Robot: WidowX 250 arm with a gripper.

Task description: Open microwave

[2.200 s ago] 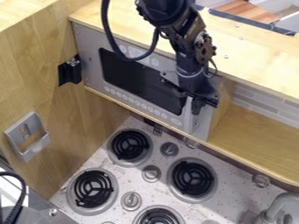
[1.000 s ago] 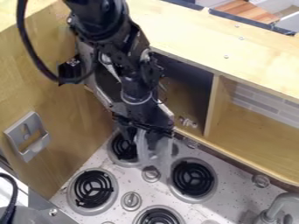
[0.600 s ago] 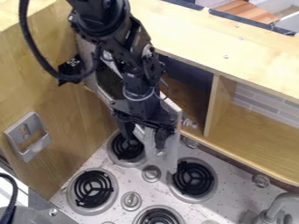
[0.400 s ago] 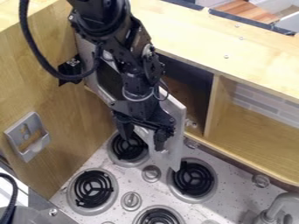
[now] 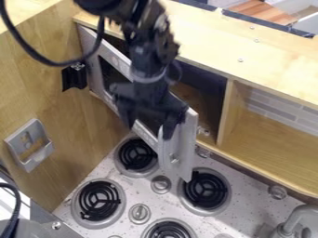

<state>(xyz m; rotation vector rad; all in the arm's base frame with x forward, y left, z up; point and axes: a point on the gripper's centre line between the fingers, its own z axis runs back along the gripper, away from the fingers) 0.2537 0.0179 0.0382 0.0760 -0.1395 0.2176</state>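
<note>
Diagonally, a wooden cabinet is running above a speckled stovetop. Black and bent, the robot arm is coming down from the top edge. Behind it, the microwave is sitting in the cabinet, left of the open shelf; its door is standing partly open, angling out over the stovetop. The gripper is hanging in front of the door, its jaws standing spread, one finger overlapping the door's free end. Burners are lying below. The door's pale handle is sticking out just beside that finger.
</note>
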